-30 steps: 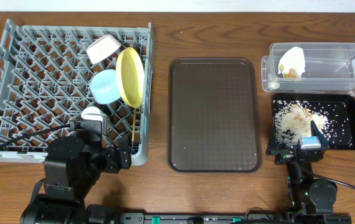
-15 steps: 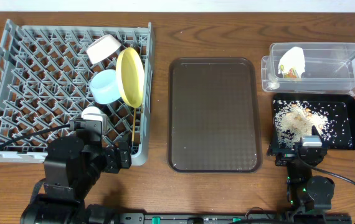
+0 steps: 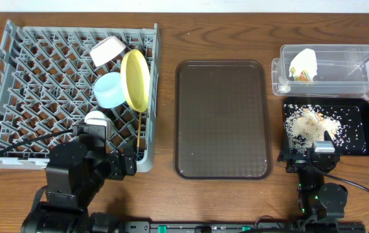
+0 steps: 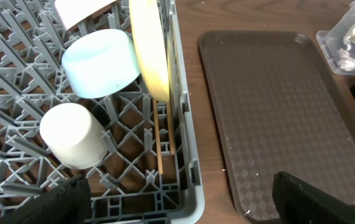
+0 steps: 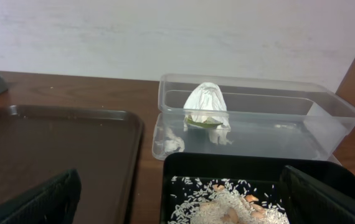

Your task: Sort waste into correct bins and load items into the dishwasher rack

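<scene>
**Both hands wide open and empty; dishes racked, waste binned**

Writing: wrapper print too small to read.

Left hand (image 4: 187, 200): fingers spread wide, nothing between them. It hangs over the 5 o'clock corner of the grey dishwasher rack (image 3: 42, 84). In the left wrist view the small white cup (image 4: 71, 134) lies at 10 o'clock from the hand and the wooden chopsticks (image 4: 159, 143) at 12, lying flat among the pegs.

Right hand (image 5: 184, 200): fingers also spread wide, holding nothing. It sits at the near rim of the black tray (image 3: 362, 129). The rice-like crumbs (image 5: 227, 205) lie just ahead at 12 o'clock.

Containers, overhead:
- The rack fills the 9 to 10 o'clock side of the wooden surface (image 3: 165, 39). On its 3 o'clock side stand the yellow plate (image 3: 136, 79), on edge, the white bowl (image 3: 109, 50) at the plate's 11, and the light blue bowl (image 3: 109, 89) touching the plate at its 9.
- The clear tub (image 3: 359, 77) at 2 o'clock holds the white napkin (image 3: 304, 63) with the snack wrapper (image 3: 301, 76) tucked against it.
- The crumbs are heaped in the 9 o'clock half of the black tray.
- The brown serving tray (image 3: 222, 120) lies at centre.
</scene>
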Controlling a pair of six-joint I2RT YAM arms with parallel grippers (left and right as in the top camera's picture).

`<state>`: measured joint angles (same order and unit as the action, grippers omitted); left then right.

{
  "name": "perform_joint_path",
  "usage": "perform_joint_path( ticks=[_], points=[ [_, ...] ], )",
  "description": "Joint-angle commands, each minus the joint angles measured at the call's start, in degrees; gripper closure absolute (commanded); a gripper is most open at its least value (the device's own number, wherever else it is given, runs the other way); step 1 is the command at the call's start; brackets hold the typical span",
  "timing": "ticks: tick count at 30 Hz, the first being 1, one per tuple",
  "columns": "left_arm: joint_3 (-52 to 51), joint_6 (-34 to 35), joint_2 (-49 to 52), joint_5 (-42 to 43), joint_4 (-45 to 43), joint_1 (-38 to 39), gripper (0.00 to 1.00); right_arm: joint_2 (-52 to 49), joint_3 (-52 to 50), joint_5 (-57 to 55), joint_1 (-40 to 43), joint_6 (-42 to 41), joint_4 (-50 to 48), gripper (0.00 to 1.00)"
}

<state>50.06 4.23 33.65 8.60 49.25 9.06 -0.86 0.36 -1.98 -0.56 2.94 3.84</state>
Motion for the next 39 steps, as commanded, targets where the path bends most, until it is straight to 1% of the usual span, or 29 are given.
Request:
perform_joint_path(
  ticks=[1,6,9,11,15,23,28,31,32,36,38,39],
  points=[
    [-0.2,-0.6,0.0,-0.7,0.0,0.0,0.06,0.1,0.0,-0.8,-0.1,-1.0,0.2,0.01],
    [-0.2,-0.6,0.0,-0.7,0.0,0.0,0.06,0.1,0.0,-0.8,-0.1,-1.0,0.2,0.01],
    [-0.4,-1.0,-0.2,-1.9,1.6,0.0,0.06,0.1,0.0,-0.8,-0.1,-1.0,0.2,0.01],
    [-2.1,-2.2,-1.4,-2.1,-1.1,-0.7,0.06,0.1,0.0,-0.8,-0.1,-1.0,0.2,0.01],
    [-10.6,-3.1,-7.4,-2.2,-11.0,-3.3,0.06,0.1,0.0,-0.8,-0.1,-1.0,0.2,0.01],
    [-35.9,-2.9,-27.0,-1.8,-33.9,-4.5,0.06,0.1,0.0,-0.8,-0.1,-1.0,0.2,0.01],
    [-45.7,-2.9,-33.6,-2.3,-46.6,-5.5,0.06,0.1,0.0,-0.8,-0.1,-1.0,0.2,0.01],
    [-49.2,-2.9,-33.6,-4.6,-53.4,-5.6,0.06,0.1,0.0,-0.8,-0.1,-1.0,0.2,0.01],
    [-49.9,-2.9,-33.6,-5.7,-54.4,-5.6,0.05,0.1,0.0,-0.8,-0.1,-1.0,0.2,0.01],
    [-49.9,-2.8,-33.6,-7.8,-49.6,-5.6,0.06,0.1,0.0,-0.8,-0.1,-1.0,0.2,0.01],
    [-49.8,0.4,-33.6,-7.7,-45.6,-5.6,0.05,0.1,0.0,-0.8,-0.1,-1.0,0.2,0.01],
    [-49.8,1.9,-33.5,-7.8,-45.2,-5.6,0.06,0.1,0.0,-0.8,-0.1,-1.0,0.2,0.01]
  ],
)
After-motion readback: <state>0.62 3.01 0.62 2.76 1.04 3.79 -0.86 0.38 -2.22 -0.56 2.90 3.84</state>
